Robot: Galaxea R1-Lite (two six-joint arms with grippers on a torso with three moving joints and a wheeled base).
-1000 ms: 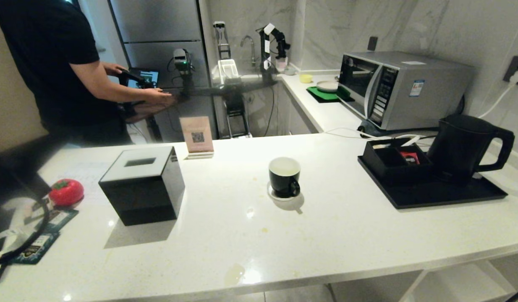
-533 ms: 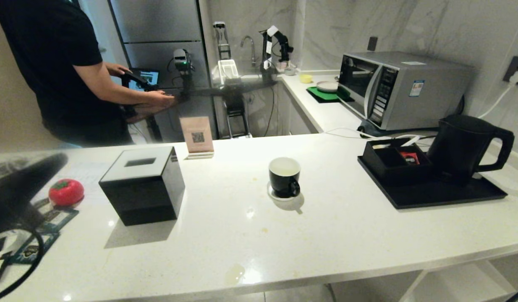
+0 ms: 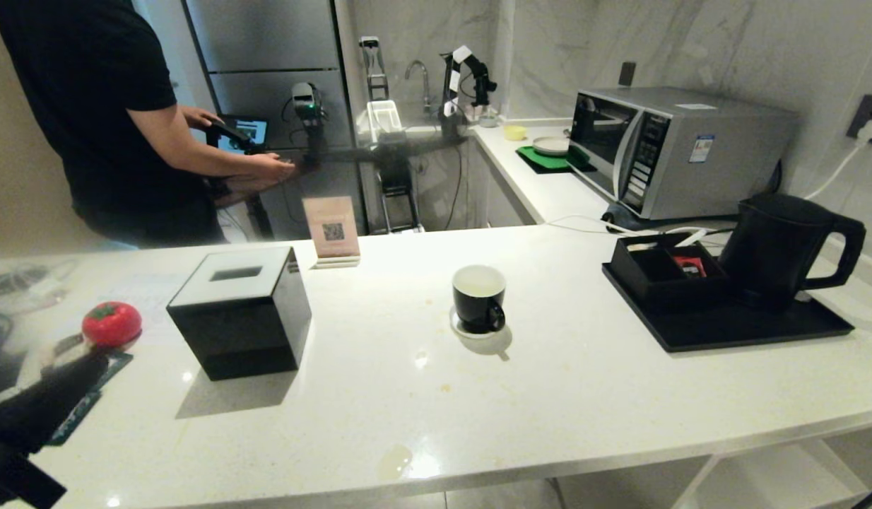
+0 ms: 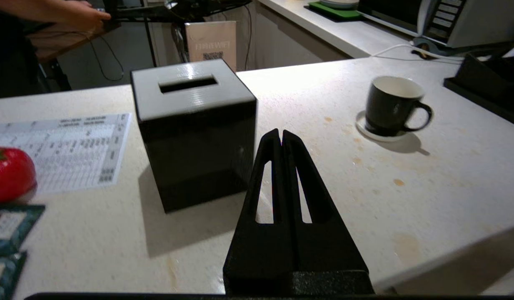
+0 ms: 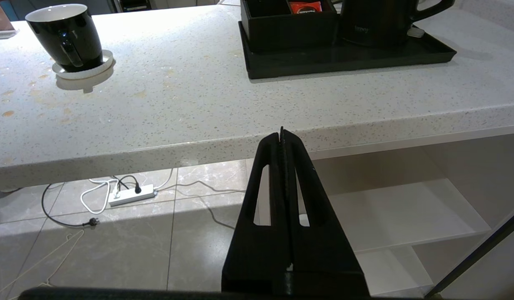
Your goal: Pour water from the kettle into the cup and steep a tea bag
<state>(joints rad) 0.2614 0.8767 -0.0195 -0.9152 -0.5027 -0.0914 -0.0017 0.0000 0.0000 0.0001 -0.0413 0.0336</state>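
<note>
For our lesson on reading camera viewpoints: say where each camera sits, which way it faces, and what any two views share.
Head view: high, looking down at the counter; left claw at the near left edge.
Left wrist view: behind the shut left claw, facing the black box.
Right wrist view: below counter height, behind the shut right claw.
All three share the cup.

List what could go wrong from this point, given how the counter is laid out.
1. The left gripper, shut and empty, sits at the near left edge, short of the black cube box; a sweep toward the cup could clip it.
2. The kettle shares its black tray with a compartment box, so lifting it may knock that.
3. The cup only rests on a small coaster, so a nudge could slide it.
</note>
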